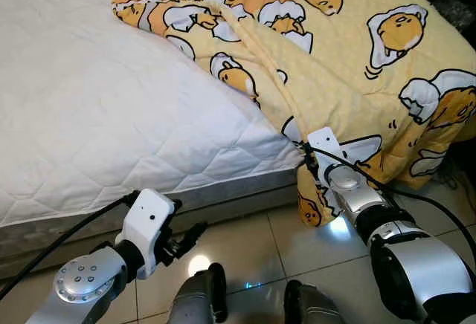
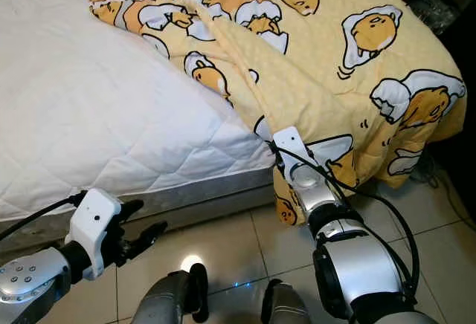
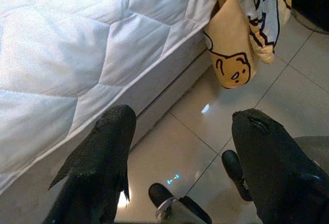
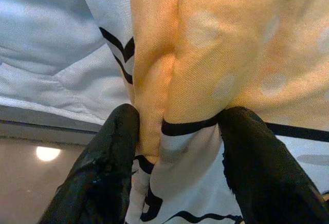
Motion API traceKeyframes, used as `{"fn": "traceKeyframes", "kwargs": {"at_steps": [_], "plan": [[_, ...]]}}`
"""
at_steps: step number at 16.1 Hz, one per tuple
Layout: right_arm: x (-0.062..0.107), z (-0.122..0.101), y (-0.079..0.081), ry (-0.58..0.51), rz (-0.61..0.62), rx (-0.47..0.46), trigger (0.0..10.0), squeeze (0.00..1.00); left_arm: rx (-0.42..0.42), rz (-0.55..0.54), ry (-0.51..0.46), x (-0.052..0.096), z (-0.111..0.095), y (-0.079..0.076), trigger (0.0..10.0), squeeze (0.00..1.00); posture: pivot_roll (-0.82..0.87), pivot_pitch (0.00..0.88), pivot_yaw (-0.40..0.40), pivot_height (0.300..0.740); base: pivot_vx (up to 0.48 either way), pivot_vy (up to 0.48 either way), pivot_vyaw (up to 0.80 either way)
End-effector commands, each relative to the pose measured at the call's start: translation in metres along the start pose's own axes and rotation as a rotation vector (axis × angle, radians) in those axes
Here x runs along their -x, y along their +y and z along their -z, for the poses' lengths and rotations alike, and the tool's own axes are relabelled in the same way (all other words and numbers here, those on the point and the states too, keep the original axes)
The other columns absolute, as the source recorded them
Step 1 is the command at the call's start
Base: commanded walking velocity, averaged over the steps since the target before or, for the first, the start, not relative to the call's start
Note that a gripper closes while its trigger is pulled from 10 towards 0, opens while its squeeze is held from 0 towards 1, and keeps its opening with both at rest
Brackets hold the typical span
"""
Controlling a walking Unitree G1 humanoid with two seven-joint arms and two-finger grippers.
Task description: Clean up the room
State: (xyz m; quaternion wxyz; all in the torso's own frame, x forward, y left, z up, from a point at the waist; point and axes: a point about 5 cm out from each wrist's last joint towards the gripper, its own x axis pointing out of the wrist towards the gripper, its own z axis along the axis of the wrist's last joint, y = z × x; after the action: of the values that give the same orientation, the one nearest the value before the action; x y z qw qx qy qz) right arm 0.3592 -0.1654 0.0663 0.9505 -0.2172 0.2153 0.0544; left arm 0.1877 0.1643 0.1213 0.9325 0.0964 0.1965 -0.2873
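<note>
A yellow blanket (image 1: pixel 335 49) printed with egg cartoons lies across the right part of a white quilted mattress (image 1: pixel 97 108) and hangs over its corner toward the floor. My right gripper (image 4: pixel 177 126) is at that corner, open around a bunched fold of the blanket (image 4: pixel 205 54); both fingers (image 4: pixel 110 152) stand wide apart with the fabric between them. In the left eye view the right wrist (image 1: pixel 327 149) sits against the hanging edge. My left gripper (image 3: pixel 180 121) stands open and holds nothing, low beside the mattress side (image 1: pixel 190 238), above the tiles.
Beige tiled floor (image 1: pixel 260 242) runs along the bed's grey base (image 1: pixel 223 198). My own legs (image 1: pixel 201 298) show at the bottom. Dark clutter and cables (image 2: pixel 435 172) lie on the floor right of the bed.
</note>
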Motion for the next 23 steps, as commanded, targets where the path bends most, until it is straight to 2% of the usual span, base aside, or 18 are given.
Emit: {"fn": "traceKeyframes", "kwargs": {"at_steps": [1, 11, 15, 18, 19, 20, 21, 22, 23], "plan": [[0.0, 0.003, 0.004, 0.008, -0.014, -0.009, 0.0, 0.0, -0.001, -0.007, 0.009, 0.003, 0.001, 0.001, 10.0, 0.0, 0.2, 0.278, 0.07, 0.74, 0.0, 0.0, 0.0], [0.001, 0.003, -0.003, -0.014, -0.017, -0.012, 0.0, 0.0, -0.004, 0.007, 0.001, -0.007, 0.001, 0.003, 10.0, 0.0, 0.17, 0.256, 0.075, 0.74, 0.0, 0.0, 0.0], [0.001, 0.001, -0.003, -0.042, -0.03, -0.03, 0.0, 0.0, -0.013, -0.008, -0.011, -0.013, 0.002, 0.011, 10.0, 0.0, 0.14, 0.234, 0.074, 0.74, 0.0, 0.0, 0.0], [0.002, -0.009, 0.005, -0.116, -0.111, -0.103, 0.0, 0.0, -0.008, -0.056, -0.028, -0.014, 0.003, 0.019, 10.0, 0.0, 0.11, 0.205, 0.076, 0.74, 0.0, 0.0, 0.0], [0.003, -0.017, 0.02, -0.18, -0.232, -0.132, 0.0, 0.0, -0.004, -0.088, -0.031, -0.013, 0.005, 0.025, 10.0, 0.0, 0.1, 0.191, 0.077, 0.74, 0.0, 0.0, 0.0], [0.009, -0.025, 0.044, -0.255, -0.431, -0.144, 0.0, 0.0, 0.006, -0.123, -0.038, -0.011, 0.006, 0.032, 10.0, 0.0, 0.09, 0.17, 0.079, 0.74, 0.0, 0.0, 0.0], [0.013, -0.028, 0.056, -0.288, -0.532, -0.136, 0.0, 0.0, 0.003, -0.139, -0.037, -0.01, 0.007, 0.035, 10.0, 0.0, 0.09, 0.167, 0.079, 0.74, 0.0, 0.0, 0.0], [0.027, -0.03, 0.085, -0.349, -0.764, -0.091, 0.0, 0.0, -0.008, -0.162, -0.04, -0.009, 0.005, 0.041, 10.0, 0.0, 0.08, 0.157, 0.08, 0.74, 0.0, 0.0, 0.0], [0.034, -0.03, 0.096, -0.372, -0.864, -0.067, 0.0, 0.0, -0.011, -0.168, -0.044, -0.009, 0.004, 0.043, 10.0, 0.0, 0.08, 0.155, 0.081, 0.74, 0.0, 0.0, 0.0]]}}
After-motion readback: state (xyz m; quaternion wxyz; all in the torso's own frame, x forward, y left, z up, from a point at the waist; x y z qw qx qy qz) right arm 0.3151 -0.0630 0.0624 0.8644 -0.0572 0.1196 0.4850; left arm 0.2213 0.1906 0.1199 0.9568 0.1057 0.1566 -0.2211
